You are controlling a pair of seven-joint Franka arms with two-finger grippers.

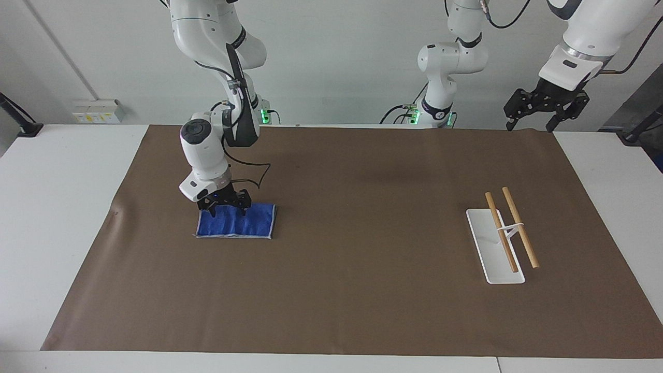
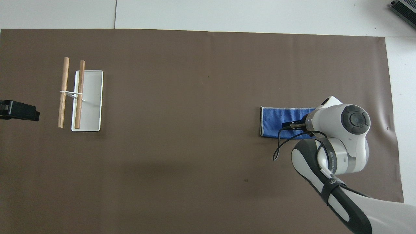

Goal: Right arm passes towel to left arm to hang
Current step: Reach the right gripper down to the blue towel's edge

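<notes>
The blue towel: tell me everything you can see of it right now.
The small royal-blue folded towel, fuzzy cloth with a thin pale grey edge trim, lies flat as a rectangle on the brown paper mat, toward the right arm's end of the table. It is not lifted. The right gripper is low over the middle of the towel, fingers open; whether they touch the cloth I cannot tell. Nothing else touches it.

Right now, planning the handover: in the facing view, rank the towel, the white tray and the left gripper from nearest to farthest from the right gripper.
1. The towel, directly under the open right gripper.
2. The white tray, with its two wooden rods, toward the left arm's end of the table.
3. The left gripper, waiting open above the mat's corner at that end.
</notes>
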